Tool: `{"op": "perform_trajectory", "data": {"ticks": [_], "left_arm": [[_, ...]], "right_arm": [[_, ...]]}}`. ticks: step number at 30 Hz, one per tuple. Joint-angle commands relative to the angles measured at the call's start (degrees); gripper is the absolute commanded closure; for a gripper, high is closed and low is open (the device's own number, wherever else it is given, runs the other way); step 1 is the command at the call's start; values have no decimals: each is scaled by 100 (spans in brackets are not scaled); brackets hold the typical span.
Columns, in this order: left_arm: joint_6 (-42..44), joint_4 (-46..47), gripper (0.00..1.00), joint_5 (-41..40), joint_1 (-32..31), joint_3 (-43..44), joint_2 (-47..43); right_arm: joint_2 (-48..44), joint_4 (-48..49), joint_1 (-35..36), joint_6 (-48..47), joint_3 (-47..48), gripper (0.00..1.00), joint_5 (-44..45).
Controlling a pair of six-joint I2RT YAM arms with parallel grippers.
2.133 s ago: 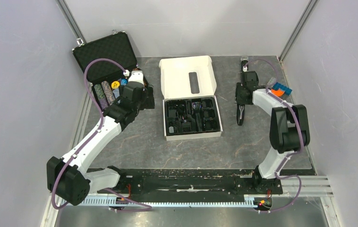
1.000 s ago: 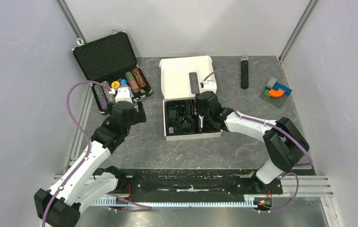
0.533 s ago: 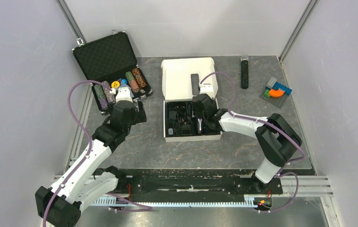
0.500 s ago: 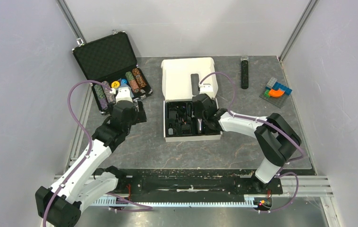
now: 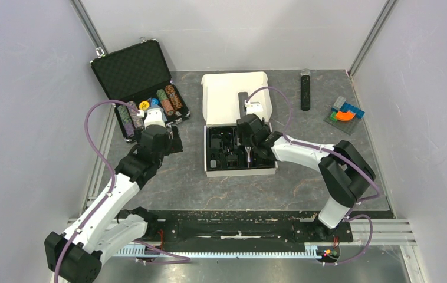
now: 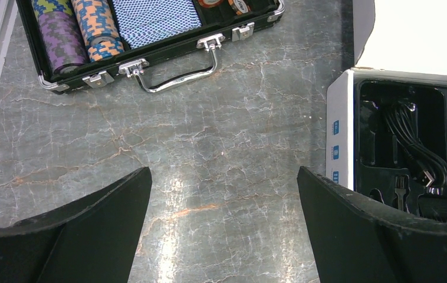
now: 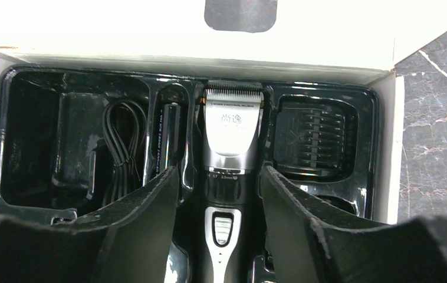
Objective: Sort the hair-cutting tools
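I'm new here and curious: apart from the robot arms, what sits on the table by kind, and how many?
Open containers: 2, black case and white box
Loose things beside them: 2, black stick and colourful block set
Total: 4

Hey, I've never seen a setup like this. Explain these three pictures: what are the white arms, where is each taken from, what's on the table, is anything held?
These are two robot arms bolted to a table, each ending in a two-finger claw. The wide picture looks down from above. The other two come from wrist cameras, so the black wedges at the bottom are each claw's own fingers. On the table: an open white box, a black case of chips, a black stick and colourful blocks. The left claw hangs open over bare table, holding nothing. The right claw sits over the box, fingers apart either side of a hair clipper lying in its slot, beside a comb attachment and a cable; it does not look clamped.
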Motion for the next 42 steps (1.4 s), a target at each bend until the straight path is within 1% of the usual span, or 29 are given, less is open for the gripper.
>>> {"op": "perform_trajectory", "data": {"ticks": [1, 5, 8, 12, 15, 18, 21, 23, 26, 30, 33, 36, 39, 42], "left_arm": [[-303, 146, 0, -6, 42, 66, -14], [-304, 146, 0, 46, 51, 72, 12], [-304, 133, 0, 93, 65, 75, 28], [-303, 102, 0, 181, 68, 79, 62], [-396, 177, 0, 324, 69, 143, 175], [-578, 371, 0, 739, 81, 457, 503], [-720, 600, 0, 1189, 93, 1026, 1163], [-784, 655, 0, 1377, 124, 1542, 1725], [-861, 713, 0, 1681, 217, 2287, 2653], [-951, 790, 0, 2095, 416, 3298, 3830], [-1046, 744, 0, 2434, 639, 4010, 4670], [-1157, 794, 0, 2922, 855, 4536, 5312], [-1285, 948, 0, 3479, 1039, 4998, 5868], [-1331, 907, 0, 3800, 1135, 5373, 6369]], "right_arm": [[-275, -254, 24, -202, 178, 47, 130], [-242, -353, 16, -325, 113, 57, 141], [-295, -403, -46, -530, 125, 58, 170], [-498, -394, -425, -805, 121, 55, -123], [-655, -312, -866, -1001, 104, 51, -580], [-685, -297, -1371, -1100, 306, 46, -1100], [-594, -297, -1800, -1196, 677, 40, -1492], [-438, -297, -2034, -1305, 967, 31, -1634], [-101, -296, -2319, -1380, 1435, 24, -1994], [579, -286, -2767, -1207, 2084, 17, -2934], [1113, -248, -3021, -1003, 2623, 10, -3710], [1547, -131, -3210, -811, 3005, 2, -4196], [1985, 41, -3362, -571, 3275, 2, -4612], [2335, 247, -3458, -256, 3426, 2, -5030]]}}
